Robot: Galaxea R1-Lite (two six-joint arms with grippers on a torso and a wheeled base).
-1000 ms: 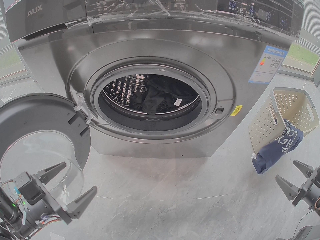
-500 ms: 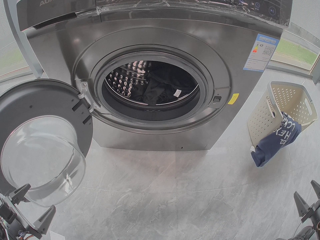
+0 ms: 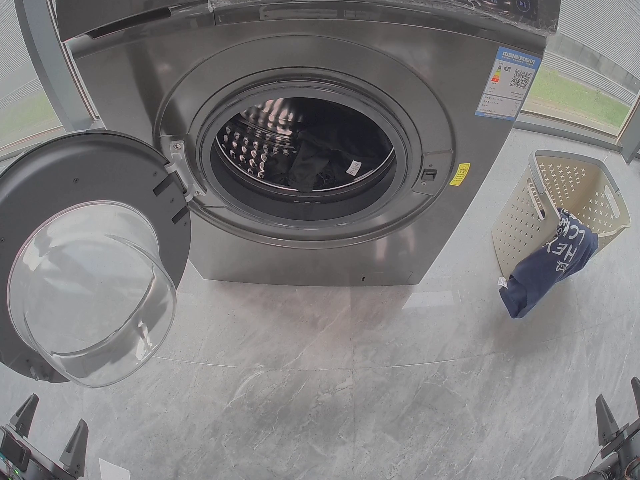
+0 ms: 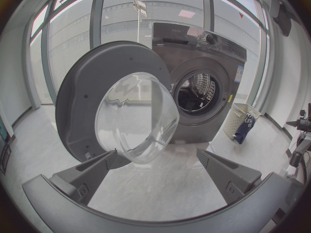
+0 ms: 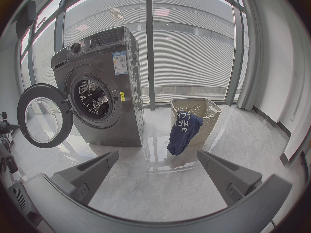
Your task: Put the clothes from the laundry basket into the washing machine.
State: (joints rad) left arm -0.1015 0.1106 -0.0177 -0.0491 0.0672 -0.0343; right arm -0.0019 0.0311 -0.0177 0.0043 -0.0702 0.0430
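Notably, lettered navy shirt [image 3: 543, 276], labelled washing machine [image 3: 437, 95]

Left pincer [image 3: 55, 413], right pincer [image 3: 619, 395]: both agape.

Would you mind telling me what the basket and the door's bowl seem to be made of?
Basket: likely matte cream plastic, moulded with perforated walls. Door bowl: clear glass or plastic, glossy; floor shows through and it catches reflections.
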